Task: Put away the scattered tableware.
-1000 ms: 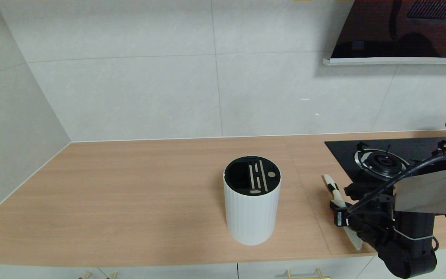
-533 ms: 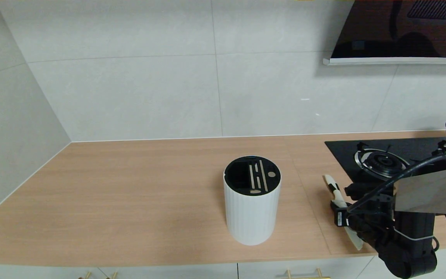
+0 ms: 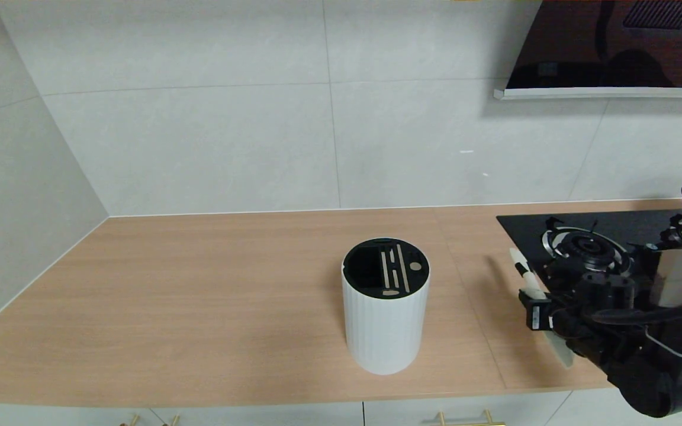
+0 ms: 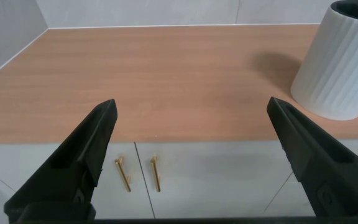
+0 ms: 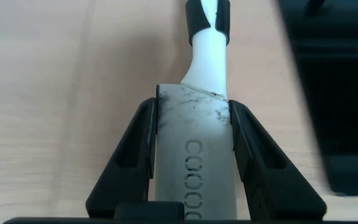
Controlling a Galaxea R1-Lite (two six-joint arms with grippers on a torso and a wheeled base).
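A white knife point(image 3: 524, 275) with a black band on its handle hangs just above the wooden counter point(image 3: 211, 296), beside the hob. My right gripper point(image 3: 545, 316) is shut on its blade. In the right wrist view the fingers of that gripper point(image 5: 193, 107) clamp the smudged white blade of the knife point(image 5: 194, 155) from both sides, the handle pointing away. A white ribbed holder point(image 3: 384, 319) with a black slotted top stands mid-counter, left of the knife. My left gripper point(image 4: 188, 118) is open, low in front of the counter edge, with the holder point(image 4: 340, 62) off to one side.
A black gas hob point(image 3: 584, 242) sits at the counter's right end, close beside the knife, under a dark range hood point(image 3: 613, 47). Tiled walls close off the back and left. Gold cabinet handles point(image 4: 123, 174) show below the counter's front edge.
My right gripper has lifted the knife off the counter and shifted slightly right and back, with the wrist turning. The holder and the left arm stayed put.
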